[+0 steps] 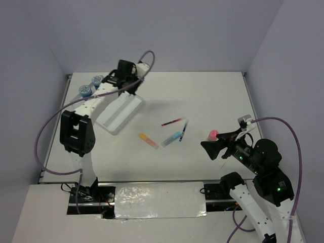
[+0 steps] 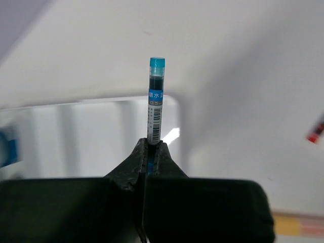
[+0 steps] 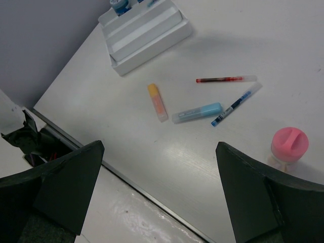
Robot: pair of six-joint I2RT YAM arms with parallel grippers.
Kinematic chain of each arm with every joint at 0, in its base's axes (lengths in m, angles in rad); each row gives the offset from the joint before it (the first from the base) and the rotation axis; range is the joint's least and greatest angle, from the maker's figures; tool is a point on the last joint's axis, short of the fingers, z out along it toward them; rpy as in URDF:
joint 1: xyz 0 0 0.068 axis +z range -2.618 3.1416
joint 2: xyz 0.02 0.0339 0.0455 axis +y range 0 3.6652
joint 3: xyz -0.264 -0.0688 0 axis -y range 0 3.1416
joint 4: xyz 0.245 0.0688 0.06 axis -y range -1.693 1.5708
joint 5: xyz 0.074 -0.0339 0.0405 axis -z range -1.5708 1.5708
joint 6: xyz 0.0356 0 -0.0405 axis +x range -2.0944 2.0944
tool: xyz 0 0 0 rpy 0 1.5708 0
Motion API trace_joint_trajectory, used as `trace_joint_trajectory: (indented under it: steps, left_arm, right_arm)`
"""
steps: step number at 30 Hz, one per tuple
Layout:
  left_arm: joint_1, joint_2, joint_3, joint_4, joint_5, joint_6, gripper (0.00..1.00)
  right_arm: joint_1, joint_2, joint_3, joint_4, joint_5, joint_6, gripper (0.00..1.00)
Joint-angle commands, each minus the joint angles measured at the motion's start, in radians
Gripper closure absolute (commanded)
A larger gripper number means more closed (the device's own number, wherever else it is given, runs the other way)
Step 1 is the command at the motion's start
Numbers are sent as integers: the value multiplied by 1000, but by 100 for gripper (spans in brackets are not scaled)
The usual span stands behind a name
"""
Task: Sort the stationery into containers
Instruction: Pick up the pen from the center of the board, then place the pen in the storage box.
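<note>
The white divided tray [image 1: 117,115] lies at the left rear; it also shows in the right wrist view [image 3: 147,30]. My left gripper [image 2: 152,144] is shut on a thin teal-capped pen [image 2: 156,101] and holds it above the tray's end [image 2: 91,136]; in the top view it [image 1: 130,83] is over the tray's far edge. My right gripper [image 1: 210,148] is open and empty, held above the table [image 3: 159,149]. On the table lie a red pen [image 1: 172,122], a blue pen [image 1: 183,130], a light-blue marker [image 1: 171,138] and an orange marker [image 1: 148,140]. The pink-capped glue stick [image 1: 213,134] stands just beyond the right fingers.
Two blue-white rolls [image 1: 85,90] [image 1: 96,80] sit by the table's far-left corner, beside the tray. The table's front edge [image 3: 126,177] runs below my right gripper. Walls close in on the left, back and right.
</note>
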Motion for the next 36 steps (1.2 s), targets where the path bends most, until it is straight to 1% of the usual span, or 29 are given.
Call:
trace_joint_trajectory:
  steps: [1, 2, 3, 5, 8, 12, 14, 19, 21, 23, 26, 27, 28, 29, 31, 32, 34, 35, 36]
  left_arm:
    - [151, -77, -19, 167, -120, -8, 100]
    - [214, -70, -16, 178, -111, -28, 100]
    - [243, -64, -16, 188, -97, -59, 100]
    - [299, -43, -20, 214, -77, -71, 100]
    - [329, 11, -4, 219, -98, -71, 100]
    - [371, 132, 110, 180, -71, -106, 100]
    - [401, 158, 144, 163, -54, -128, 100]
    - [414, 175, 107, 205, -48, -128, 100]
    - [425, 186, 104, 215, -75, -137, 100]
    - [432, 193, 107, 215, -74, -148, 99]
    - [443, 201, 110, 215, -69, -154, 87]
    - [443, 201, 107, 215, -62, -154, 76]
    - [443, 200, 101, 218, -60, -151, 71]
    - [442, 195, 81, 224, -60, -154, 63]
    - [442, 187, 50, 236, -37, -153, 56]
    - [442, 174, 38, 247, -39, -153, 47]
    - [440, 161, 18, 255, -14, -148, 41]
    - [438, 145, 12, 259, -7, -149, 35]
    - [435, 137, 6, 265, -16, -153, 33]
  right_arm:
    - [3, -6, -8, 36, -11, -9, 0]
    - [3, -7, -11, 36, -13, -10, 0]
    - [3, -7, -14, 33, -14, -12, 0]
    - [3, -6, -13, 27, -19, -15, 0]
    - [3, -4, -7, 16, -27, -21, 0]
    - [3, -4, -10, 8, -33, -29, 0]
    - [3, -4, -13, 8, -31, -29, 0]
    - [3, 0, -10, 15, -30, -27, 0]
    - [3, 0, -13, 25, -33, -24, 0]
    - [3, 5, -13, 21, -37, -27, 0]
    - [3, 8, -8, 12, -30, -30, 0]
    - [3, 7, -8, 11, -25, -32, 0]
    - [3, 5, -8, 10, -22, -32, 0]
    - [5, 5, -7, 10, -21, -32, 0]
    - [3, 8, -7, 15, -21, -30, 0]
    - [3, 8, -7, 13, -22, -30, 0]
    - [3, 13, -5, 13, -24, -30, 0]
    - [3, 14, -4, 13, -24, -30, 0]
    - [3, 16, -2, 13, -24, -30, 0]
